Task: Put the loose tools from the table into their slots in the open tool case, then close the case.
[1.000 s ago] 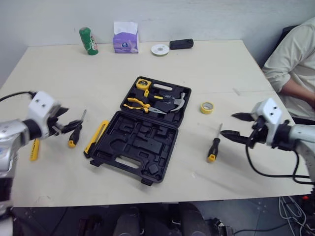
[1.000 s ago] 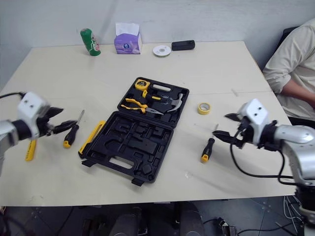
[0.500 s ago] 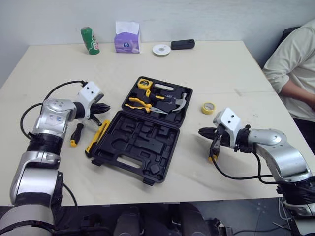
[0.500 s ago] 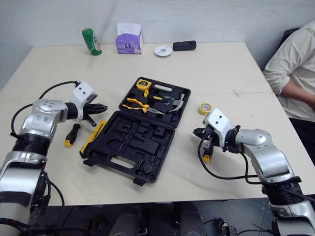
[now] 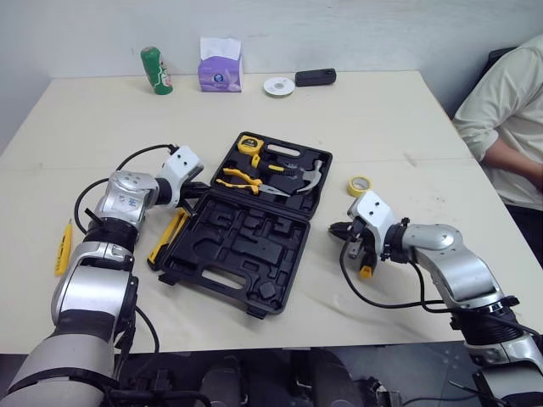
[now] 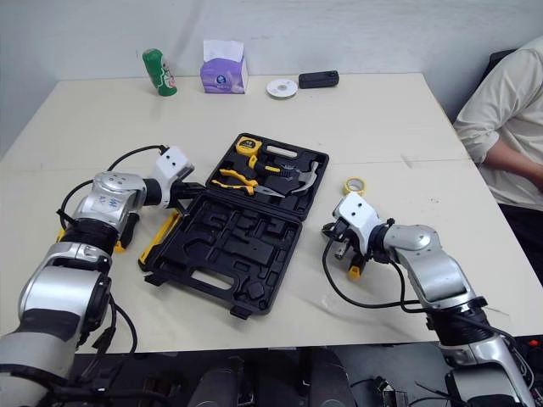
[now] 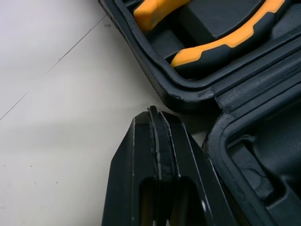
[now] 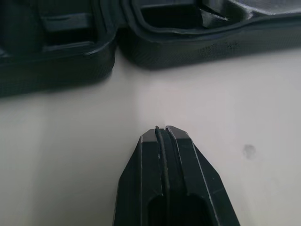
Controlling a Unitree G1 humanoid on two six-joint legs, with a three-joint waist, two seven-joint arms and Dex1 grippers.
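The left tool [image 7: 157, 120] has its two black fingers pressed flat together with nothing between them. Its tip sits just beside the left-hand hinge corner of the open black case [image 5: 246, 229], close over the surface [image 5: 382, 119]. The right tool [image 8: 162, 134] is likewise closed and empty, low over the surface just off the case's right edge.

The case lies open in the middle. Its near half shows empty moulded slots, and its far half holds a tape measure [image 5: 247, 144], pliers [image 5: 237, 180] and a hammer [image 5: 305, 176]. A yellow bar [image 5: 165, 242] lies along the case's left side. A black-and-yellow screwdriver [image 5: 366, 270] lies under the right wrist, partly hidden, and a roll of yellow tape [image 5: 358, 184] lies just beyond it. A small yellow item [image 5: 61, 246] lies near the left edge.
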